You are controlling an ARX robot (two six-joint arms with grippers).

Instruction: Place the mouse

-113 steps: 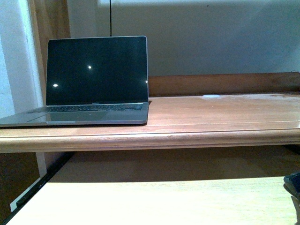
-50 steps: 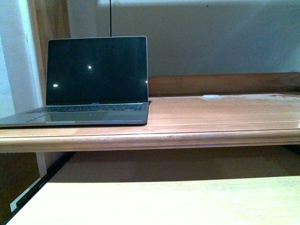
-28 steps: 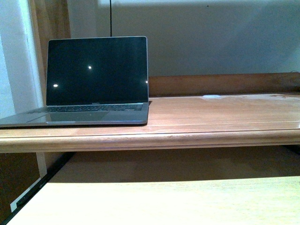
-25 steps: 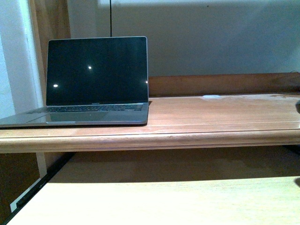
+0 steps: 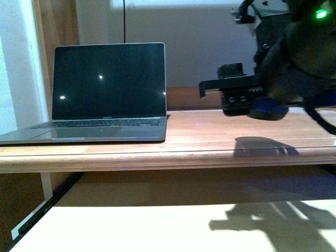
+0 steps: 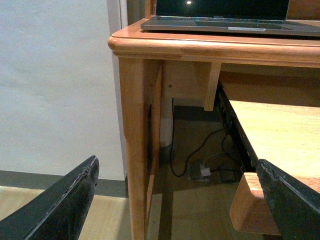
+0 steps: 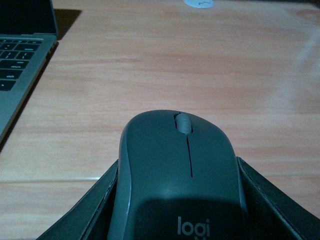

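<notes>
Your widest thing here is the wooden desk (image 5: 199, 134), with a paler pull-out shelf (image 5: 157, 226) below its front edge. On the left part of the desk top sits the open laptop (image 5: 107, 79), screen dark, lid upright, base flat on the wood. Your right arm (image 5: 294, 58) fills the upper right of the front view, reaching in over the right part of the desk top and throwing a shadow (image 5: 262, 146) on the wood beneath it. At its end the right gripper (image 7: 181, 212) is closed down to the width of the mouse (image 7: 180, 150), one dark finger (image 7: 87, 210) pressed against each flank of the shell, so you have the mouse firmly clamped between them. The mouse is over the desk top to the right of the laptop, well apart from it, wheel end pointing toward the back of the desk; the front view shows the arm raised clear of the wood, though you cannot tell from the wrist view exactly how high the mouse rides. Your left gripper (image 6: 177, 200) is down beside the desk's leg (image 6: 135, 150), its fingers (image 6: 65, 200) spread wide, floor and leg showing between them. A small white object (image 7: 199, 3) lies near the desk's back edge, and cables (image 6: 200, 160) trail on the floor underneath.
</notes>
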